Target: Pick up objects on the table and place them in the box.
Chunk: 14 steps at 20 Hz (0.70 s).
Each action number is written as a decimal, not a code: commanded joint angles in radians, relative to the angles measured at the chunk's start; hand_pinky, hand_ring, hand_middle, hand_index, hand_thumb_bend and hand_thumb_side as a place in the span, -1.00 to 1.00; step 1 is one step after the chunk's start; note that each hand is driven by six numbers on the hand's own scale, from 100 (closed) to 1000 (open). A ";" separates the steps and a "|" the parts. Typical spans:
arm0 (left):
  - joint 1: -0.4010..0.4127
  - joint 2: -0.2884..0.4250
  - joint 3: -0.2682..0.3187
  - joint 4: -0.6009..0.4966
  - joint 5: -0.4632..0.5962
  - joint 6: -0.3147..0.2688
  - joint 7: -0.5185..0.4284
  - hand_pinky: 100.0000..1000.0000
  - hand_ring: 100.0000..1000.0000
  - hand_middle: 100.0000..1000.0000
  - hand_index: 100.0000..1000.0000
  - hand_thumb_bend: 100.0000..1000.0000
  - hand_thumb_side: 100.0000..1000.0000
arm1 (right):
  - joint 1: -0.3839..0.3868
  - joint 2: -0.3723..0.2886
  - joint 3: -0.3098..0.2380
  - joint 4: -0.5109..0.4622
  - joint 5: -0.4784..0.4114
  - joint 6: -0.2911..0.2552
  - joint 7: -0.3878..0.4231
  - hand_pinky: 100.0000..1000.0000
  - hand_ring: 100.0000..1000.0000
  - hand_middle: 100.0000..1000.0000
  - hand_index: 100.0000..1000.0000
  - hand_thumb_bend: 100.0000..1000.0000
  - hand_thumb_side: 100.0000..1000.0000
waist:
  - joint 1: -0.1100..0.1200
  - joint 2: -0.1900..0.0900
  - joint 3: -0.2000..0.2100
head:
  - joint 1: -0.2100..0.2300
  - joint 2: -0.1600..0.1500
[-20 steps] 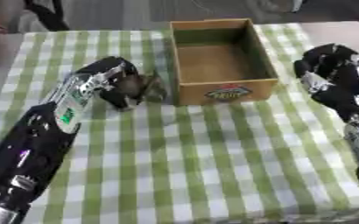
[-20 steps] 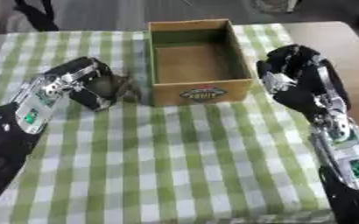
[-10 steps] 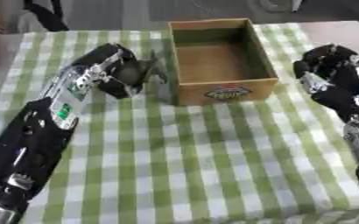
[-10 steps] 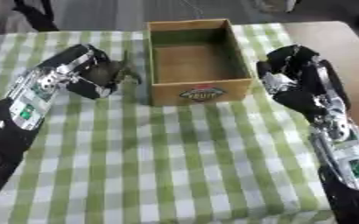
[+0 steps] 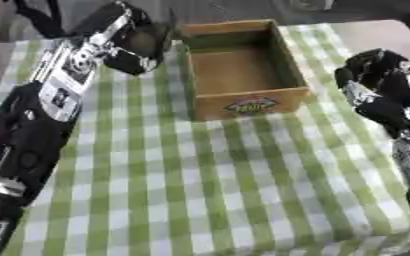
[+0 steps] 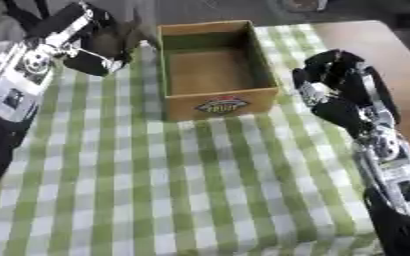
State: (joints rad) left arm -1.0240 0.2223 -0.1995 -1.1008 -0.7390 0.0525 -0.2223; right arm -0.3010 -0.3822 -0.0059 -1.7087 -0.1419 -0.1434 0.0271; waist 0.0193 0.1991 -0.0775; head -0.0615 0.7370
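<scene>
An open cardboard box (image 5: 248, 102) with a label on its front wall stands at the far middle of the table, and its inside looks bare. My left hand (image 5: 130, 42) is raised beside the box's far left corner, fingers curled round a small dark grey object (image 6: 126, 34) that is blurred and partly hidden by the hand. My right hand (image 5: 379, 87) hangs to the right of the box with relaxed fingers and holds nothing.
A green and white checked cloth (image 5: 208, 185) covers the table. Bare wooden tabletop (image 5: 375, 32) shows at the far right. My left forearm (image 5: 42, 115) lies along the left side of the cloth.
My left hand has lifted the dark object off the cloth and carried it up and away, toward the box's far left corner. The right hand has stayed put.
</scene>
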 commanded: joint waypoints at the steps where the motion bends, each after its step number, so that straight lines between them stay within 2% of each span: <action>1: -0.046 -0.014 0.012 0.016 -0.011 0.005 0.063 -0.57 -0.70 -0.47 -0.28 -0.82 -1.00 | -0.023 -0.012 0.007 -0.015 -0.009 0.000 0.013 0.08 -0.04 -0.09 0.11 -0.60 -0.85 | -0.001 -0.010 -0.017 | 0.018 -0.007; 8: -0.093 -0.067 0.029 0.086 -0.081 0.001 0.194 -0.54 -0.67 -0.44 -0.25 -0.86 -1.00 | -0.063 -0.001 0.037 -0.019 -0.014 0.002 0.044 0.08 -0.04 -0.09 0.11 -0.60 -0.84 | 0.008 0.016 -0.102 | 0.071 -0.031; 14: -0.098 -0.090 0.045 0.144 -0.142 -0.008 0.306 -0.46 -0.58 -0.38 -0.18 -0.83 -1.00 | -0.111 0.025 0.063 -0.024 -0.022 0.006 0.072 0.08 -0.04 -0.09 0.11 -0.60 -0.84 | 0.017 0.045 -0.184 | 0.135 -0.068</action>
State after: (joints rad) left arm -1.0919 0.1316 -0.1671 -0.9516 -0.8655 0.0474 0.0604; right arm -0.3978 -0.3500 0.0566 -1.7103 -0.1530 -0.1366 0.0925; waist 0.0422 0.2641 -0.2681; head 0.0598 0.6834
